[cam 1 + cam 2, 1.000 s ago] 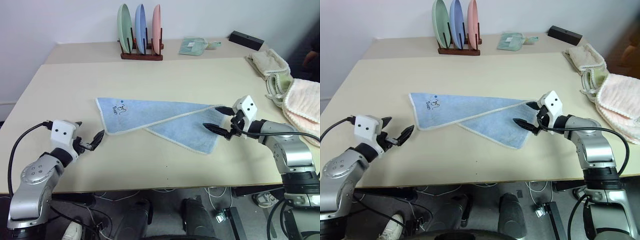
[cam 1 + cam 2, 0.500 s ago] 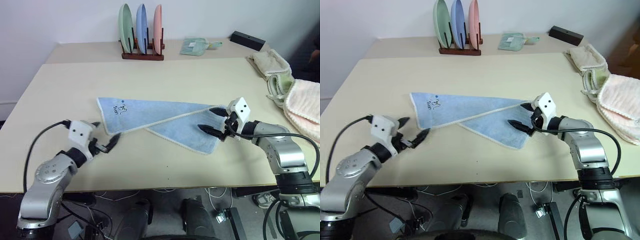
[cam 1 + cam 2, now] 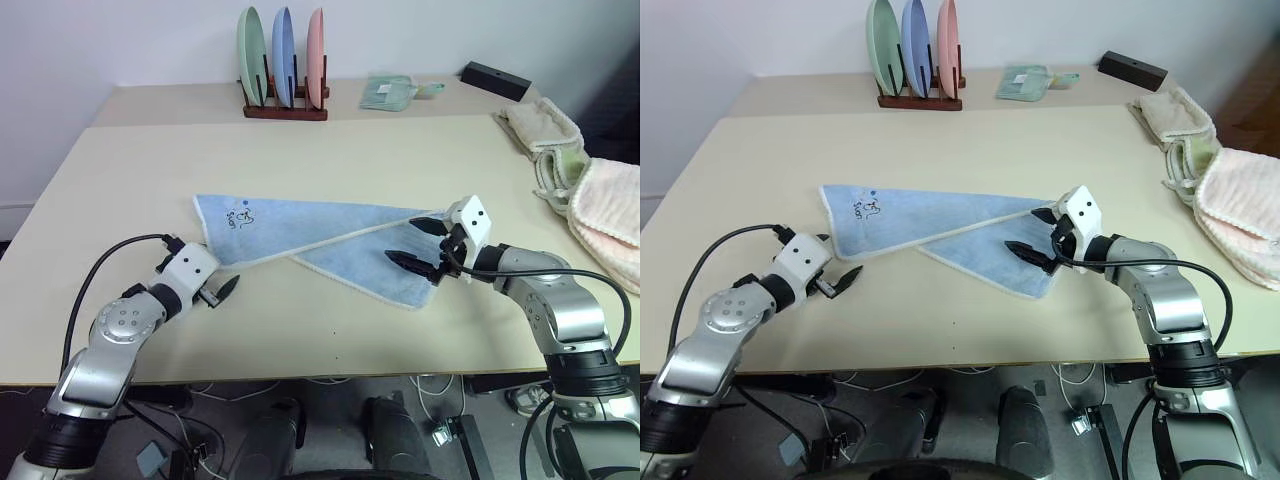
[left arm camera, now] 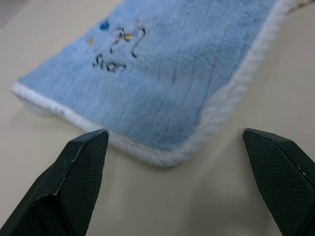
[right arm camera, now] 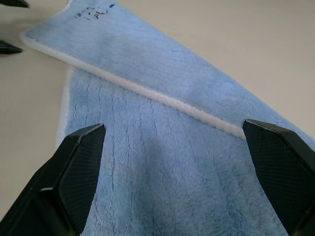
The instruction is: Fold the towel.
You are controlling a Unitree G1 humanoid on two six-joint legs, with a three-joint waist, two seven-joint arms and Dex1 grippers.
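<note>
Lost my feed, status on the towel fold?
Both grippers open: left gripper off towel corner, right gripper over its right end. Towel flat, partly folded. Nothing in the way.

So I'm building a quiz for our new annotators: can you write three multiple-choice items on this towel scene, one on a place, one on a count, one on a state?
1. Where does the left gripper stand?
A. at the near corner of the towel, by its dark printed mark
B. over the plate rack
C. on the pile of towels

2. How many plates stand in the rack?
A. two
B. three
C. five

3. How does the right gripper stand?
A. shut on the towel
B. open over the towel
C. shut on a plate

Answers: 1 A, the left wrist view shows that corner between its fingers. 2 B, green, blue and pink. 3 B, its fingers stand apart with nothing pinched.
</note>
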